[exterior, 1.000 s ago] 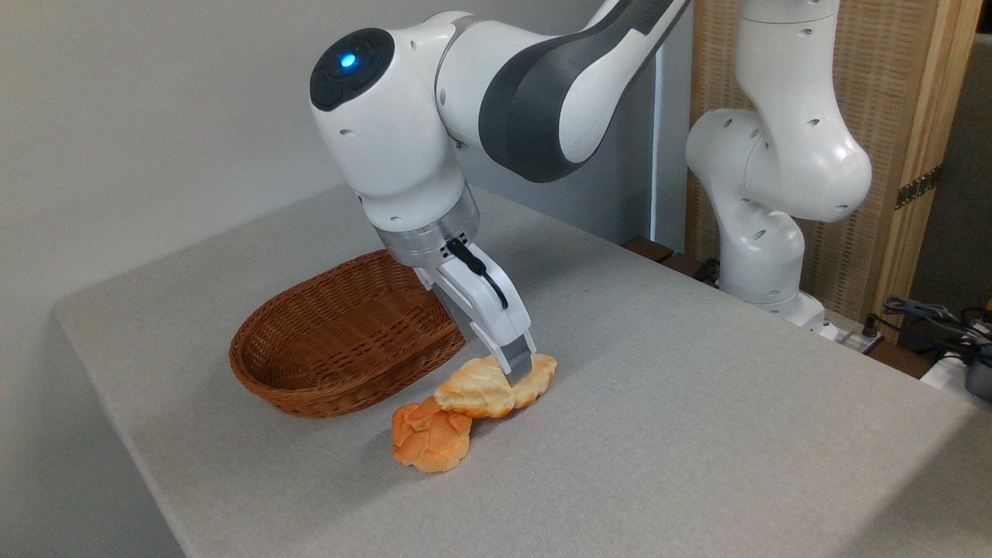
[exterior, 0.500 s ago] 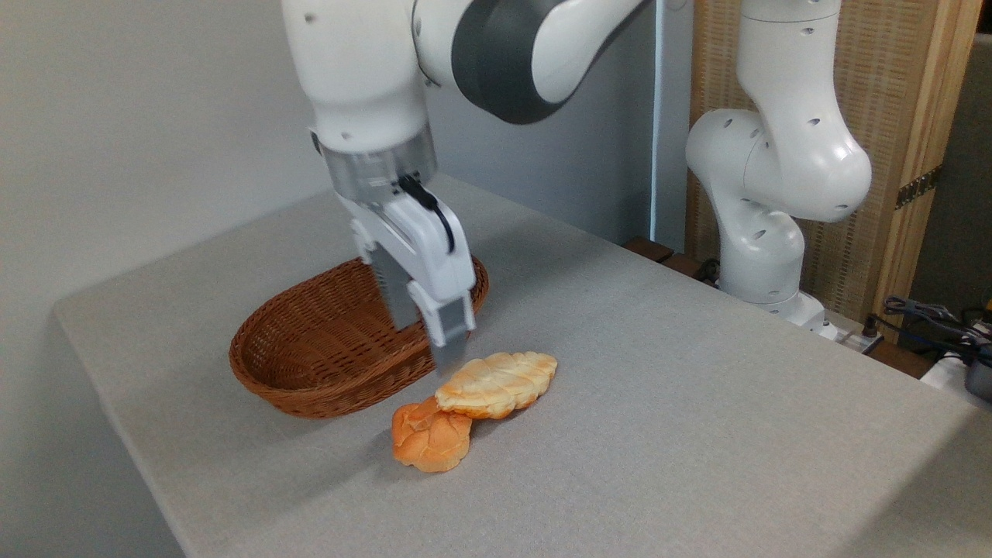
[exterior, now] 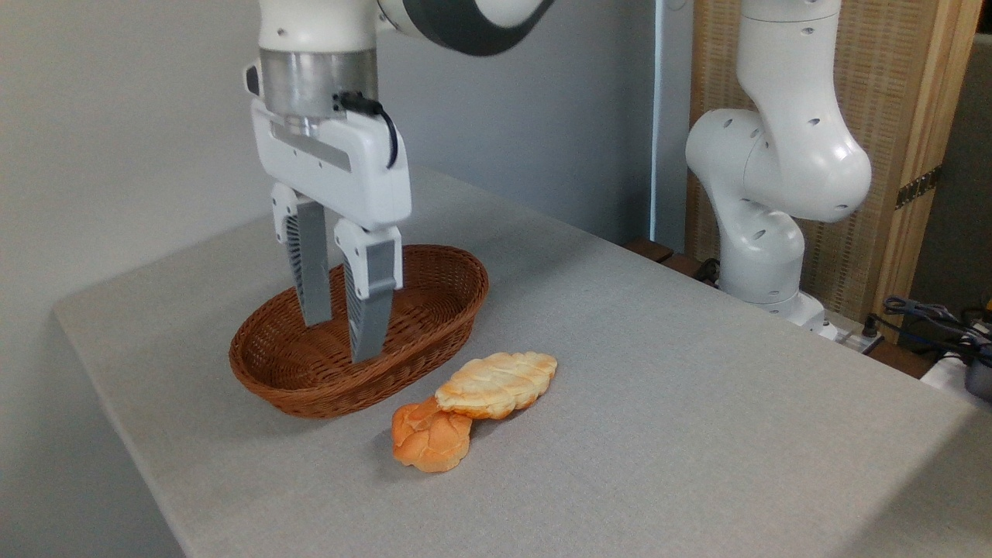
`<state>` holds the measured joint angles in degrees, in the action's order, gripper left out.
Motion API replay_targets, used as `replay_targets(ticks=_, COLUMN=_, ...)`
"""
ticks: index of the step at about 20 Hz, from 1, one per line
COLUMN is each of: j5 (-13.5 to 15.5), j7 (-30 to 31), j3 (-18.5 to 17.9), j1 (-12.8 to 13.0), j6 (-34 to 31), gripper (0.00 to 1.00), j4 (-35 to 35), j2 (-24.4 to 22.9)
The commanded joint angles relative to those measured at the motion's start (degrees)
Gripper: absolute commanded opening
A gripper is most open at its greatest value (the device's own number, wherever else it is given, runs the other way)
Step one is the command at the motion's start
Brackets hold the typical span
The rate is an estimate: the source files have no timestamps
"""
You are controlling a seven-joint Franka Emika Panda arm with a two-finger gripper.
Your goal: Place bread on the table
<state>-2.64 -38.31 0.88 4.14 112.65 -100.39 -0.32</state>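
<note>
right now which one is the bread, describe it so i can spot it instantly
Find the brown wicker basket on the grey table. Just right of its front rim lie two baked pieces, touching. The bread is the paler, longer, leaf-shaped one with a ridged top, its left end overlapping the small round orange bun.

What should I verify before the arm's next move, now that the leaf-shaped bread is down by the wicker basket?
1. Pale golden leaf-shaped bread out of the brown oval wicker basket: ok.
2. Bread flat on the light grey cloth-covered table: not ok, its left end lies on the small round orange knotted bun.
3. Gripper released: ok, jaws apart and holding nothing.
4. Gripper clear of the bread: ok, it hangs up and to the left, above the basket.
5. Basket empty: cannot tell, the gripper's fingers cover part of the inside; the visible part holds nothing.
</note>
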Motion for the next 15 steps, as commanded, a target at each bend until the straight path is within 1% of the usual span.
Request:
replay_targets(ticks=1, j5=0.0, j7=0.9, j3=-0.1, j1=0.0, j6=-0.9, gripper=1.0, j4=0.6, j2=0.2)
replay_targets(ticks=3, j5=1.1, j7=0.7, j3=-0.1, j1=0.0, j6=-1.3, gripper=1.0, j4=0.5, j2=0.8)
replay_targets(ticks=6, j5=5.3, j7=0.7, j3=-0.7, j1=-0.2, j6=-1.6, gripper=1.0, j4=0.5, j2=1.1)
replay_targets(ticks=9, j5=5.5, j7=0.7, j3=-0.7, j1=-0.2, j6=-2.9, gripper=1.0, j4=0.5, j2=1.2)
replay_targets(ticks=13, j5=6.0, j7=0.9, j3=-0.8, j1=-0.5, j6=-2.6, gripper=1.0, j4=0.6, j2=1.2)
replay_targets(ticks=15, j5=5.6, j7=0.7, j3=-0.8, j1=-0.6, j6=-3.0, gripper=1.0, j4=0.5, j2=0.8)
